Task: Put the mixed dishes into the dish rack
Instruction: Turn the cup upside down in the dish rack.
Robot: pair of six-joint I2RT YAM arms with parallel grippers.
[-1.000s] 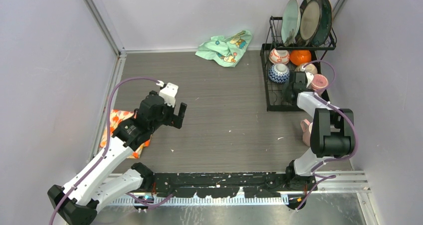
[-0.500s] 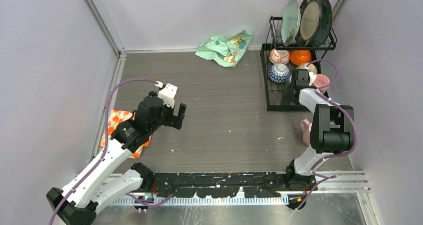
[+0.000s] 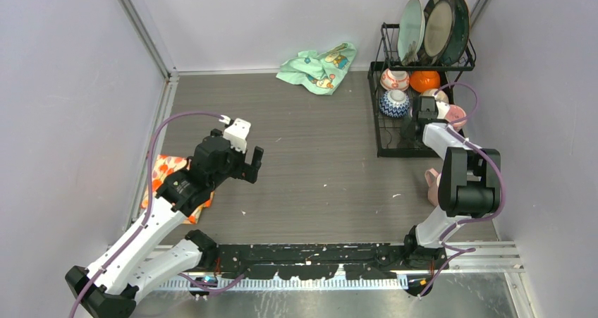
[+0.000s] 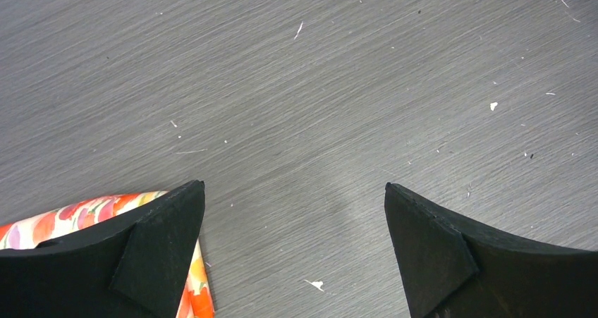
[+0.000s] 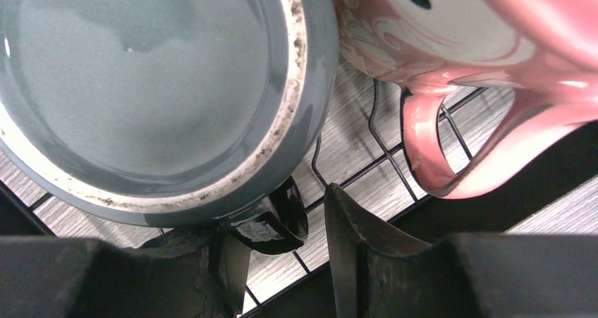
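While the dark green cup [image 5: 141,85] is being set in the dish rack [image 3: 384,131] lower basket beside a pink cup [image 5: 493,85], its handle [image 5: 278,216] is straddled by the right gripper [image 5: 282,226]. The jaws are narrowly parted and apparently not clenched. A clean lift-out is called for next. The left gripper [image 4: 293,185] is held wide apart over the desk [image 4: 317,85], empty.

Overhead spans table [image 3: 317,163]; wrists look down closely, right inside dish rack [image 3: 386,140].

Frame edges cut off dark green cup [image 5: 141,85] and pink cup [image 5: 493,64].
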